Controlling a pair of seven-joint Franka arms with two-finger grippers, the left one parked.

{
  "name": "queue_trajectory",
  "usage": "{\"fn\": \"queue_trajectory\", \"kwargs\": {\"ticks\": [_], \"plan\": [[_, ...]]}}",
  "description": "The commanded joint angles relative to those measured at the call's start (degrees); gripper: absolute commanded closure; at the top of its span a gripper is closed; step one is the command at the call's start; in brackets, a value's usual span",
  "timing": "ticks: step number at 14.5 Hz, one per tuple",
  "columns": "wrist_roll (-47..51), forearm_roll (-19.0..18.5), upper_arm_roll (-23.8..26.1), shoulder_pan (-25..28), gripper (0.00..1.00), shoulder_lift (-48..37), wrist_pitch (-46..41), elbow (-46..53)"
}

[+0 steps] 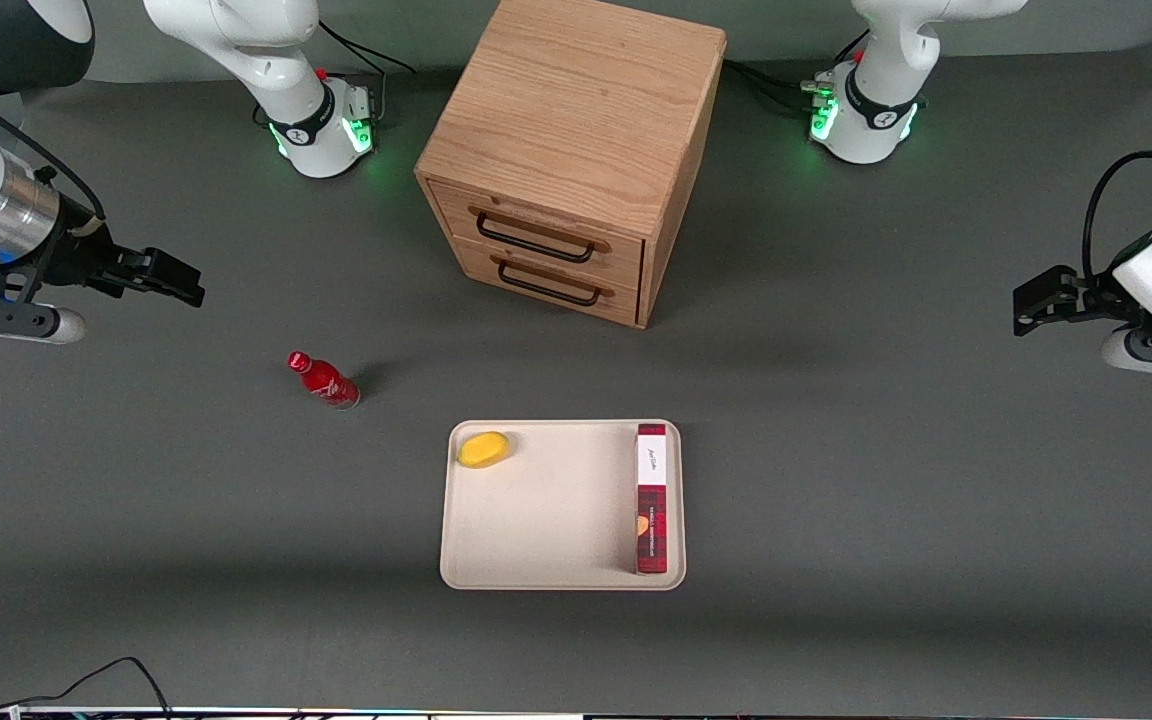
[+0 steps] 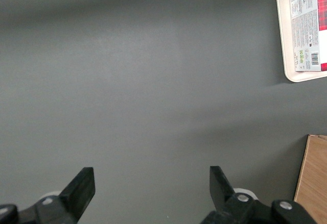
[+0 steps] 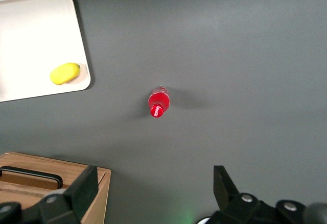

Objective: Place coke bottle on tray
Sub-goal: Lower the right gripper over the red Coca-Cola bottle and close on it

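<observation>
Your gripper hung wide open and empty above the table, well apart from the coke bottle, which stood upright near the tray, off it.

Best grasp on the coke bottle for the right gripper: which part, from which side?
Likely the body just under the neck, from above. The coke bottle stands upright on bare table, apart from the tray, so its round sides are free. The gripper hangs open above the table, off to the bottle's side, bottle not between its fingers.

Dark grey table holds a wooden drawer cabinet (two black handles).
</observation>
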Motion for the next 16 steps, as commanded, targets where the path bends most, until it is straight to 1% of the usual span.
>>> {"fn": "queue_trajectory", "kwargs": {"ticks": [1, 4, 6, 7, 8, 10, 12, 14, 16], "plan": [[0.95, 1.51, -0.42, 0.56, 0.0, 0.8, -1.9, 1.91], [0.87, 1.6, -0.34, 0.65, 0.0, 0.71, -2.16, 0.86], [0.69, 1.51, 0.02, 0.74, 0.0, 0.18, -0.85, -3.25], [0.69, 1.51, 0.1, 0.83, 0.0, 0.18, 1.33, -6.5], [0.69, 1.51, 0.28, 0.83, 0.0, -0.34, 5.62, -11.66], [0.78, 1.51, 0.19, 0.65, 0.0, -1.31, 17.12, -22.21], [2.26, 1.51, 0.28, 0.74, 0.0, -0.88, 27.41, -29.35], [5.17, 1.16, 0.37, 1.61, 0.0, 1.14, 34.72, -32.36], [5.26, 0.98, 0.37, 1.97, 0.0, 3.07, 39.22, -33.51]]}}
